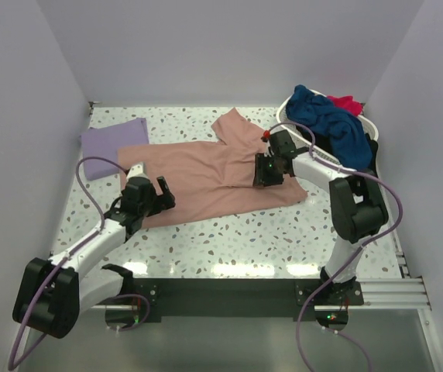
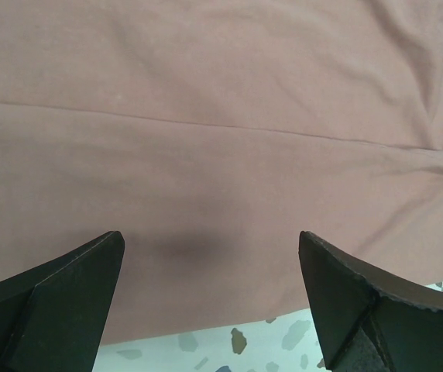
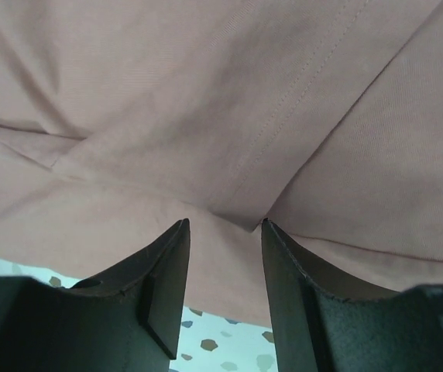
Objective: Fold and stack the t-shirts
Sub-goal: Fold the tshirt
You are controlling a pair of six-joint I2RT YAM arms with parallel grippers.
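A dusty-pink t-shirt (image 1: 206, 174) lies spread flat across the middle of the table, one sleeve pointing to the back. My left gripper (image 1: 162, 195) hovers over its near left edge, open wide; in the left wrist view the gripper (image 2: 211, 248) has only flat pink cloth (image 2: 221, 116) between its fingers. My right gripper (image 1: 266, 178) is low over the shirt's right part. Its jaws (image 3: 225, 225) stand partly open, and a folded corner of pink cloth (image 3: 241, 217) lies at their tips. A folded lavender t-shirt (image 1: 113, 146) rests at the back left.
A white basket (image 1: 370, 128) stands at the back right, with a navy shirt (image 1: 334, 124) hanging over its rim and a red one (image 1: 347, 102) behind it. Speckled table (image 1: 245, 240) shows in front of the pink shirt. Walls close in both sides.
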